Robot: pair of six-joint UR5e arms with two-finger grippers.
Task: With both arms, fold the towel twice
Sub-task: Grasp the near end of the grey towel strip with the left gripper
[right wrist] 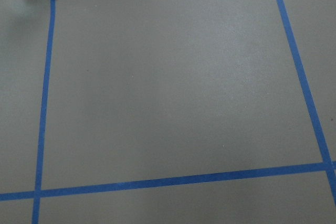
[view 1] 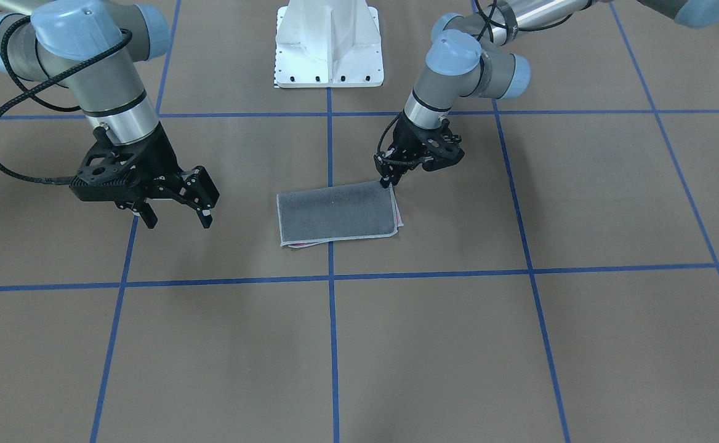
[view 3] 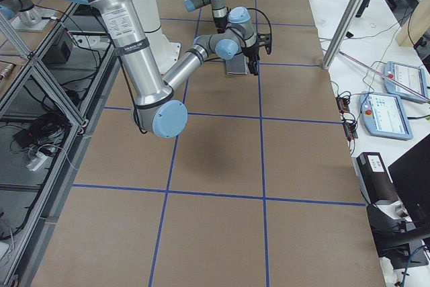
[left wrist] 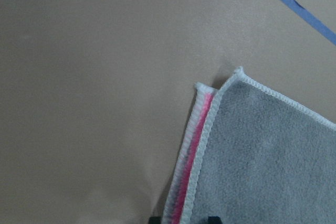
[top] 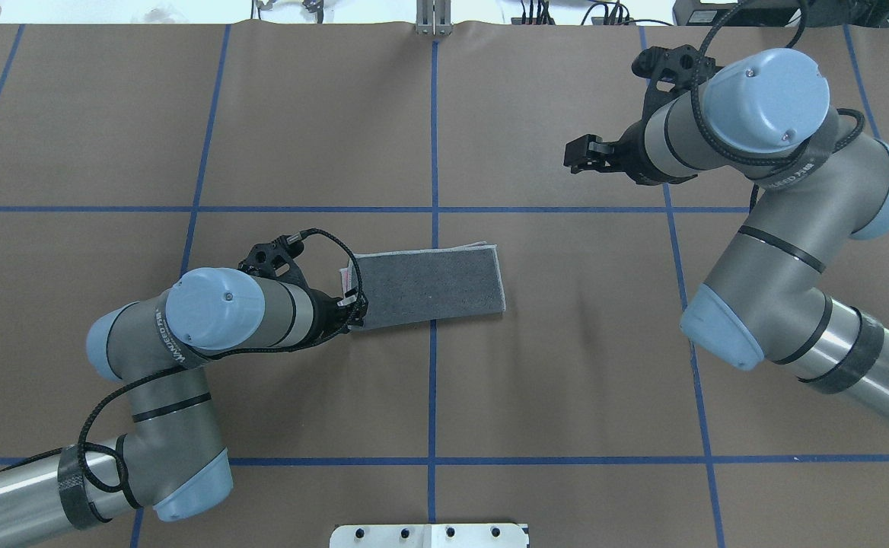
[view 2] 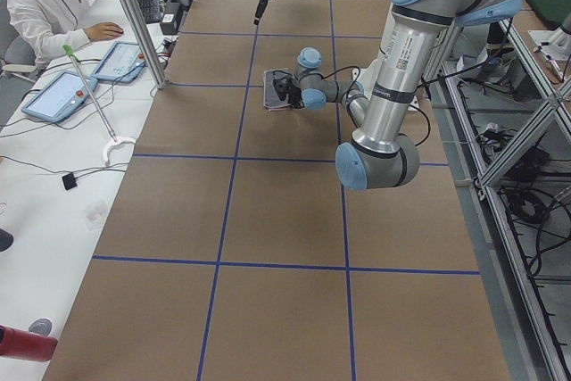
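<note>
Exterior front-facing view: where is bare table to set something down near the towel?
Free: the whole operators'-side row of the table beyond the towel, and the strip between towel and right hand. Crowded: the towel's corner at the left hand.

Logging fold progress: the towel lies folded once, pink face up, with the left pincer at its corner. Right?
No: the towel lies grey face up, pink only peeking at its edge, as the left wrist-mounted view shows. Folded once, left pincer at its corner: correct.

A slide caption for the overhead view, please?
Left gripper at a corner of the folded towel; right gripper open, well apart.
</note>
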